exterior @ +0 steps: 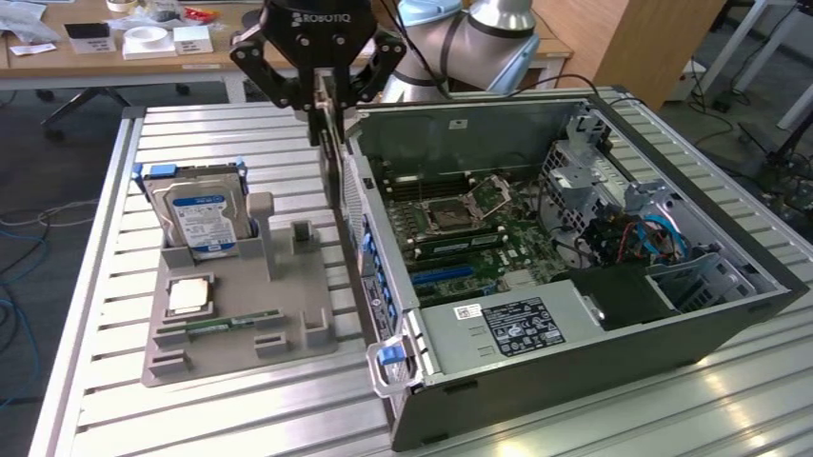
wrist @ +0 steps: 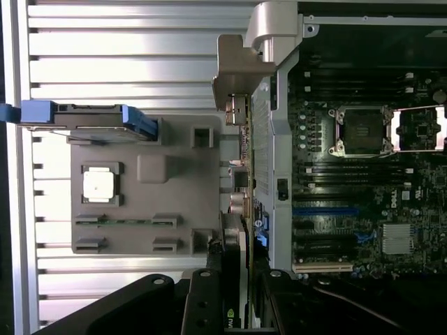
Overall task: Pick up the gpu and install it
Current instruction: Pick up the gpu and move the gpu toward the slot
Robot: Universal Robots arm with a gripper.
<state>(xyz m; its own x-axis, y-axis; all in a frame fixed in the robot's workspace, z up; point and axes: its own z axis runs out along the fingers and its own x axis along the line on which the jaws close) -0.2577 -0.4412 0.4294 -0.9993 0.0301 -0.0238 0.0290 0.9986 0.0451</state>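
Since the gpu point(exterior: 327, 133) hangs clamped between the jaws, clear of the grey holder tray point(exterior: 235, 357) on the worktop point(exterior: 190, 409), pick-up reads as done. Install not done: card sits high, by the rear wall of the open computer case point(exterior: 711, 314), seemingly just on the tray side of it; no edge in any slot. Motherboard point(exterior: 508, 238) expansion slots, the blue one point(wrist: 325, 210) among them, look bare. Card: thin, flat, dark, held vertical. Wrist view shows it edge-on, running away from the jaws toward what looks like its silvery bracket point(wrist: 236, 73) at the far end; a green logo mark sits near the grip. Hard drive point(exterior: 197, 214), a square chip point(exterior: 188, 295) and a green memory stick point(exterior: 235, 322) rest in the tray, untouched.
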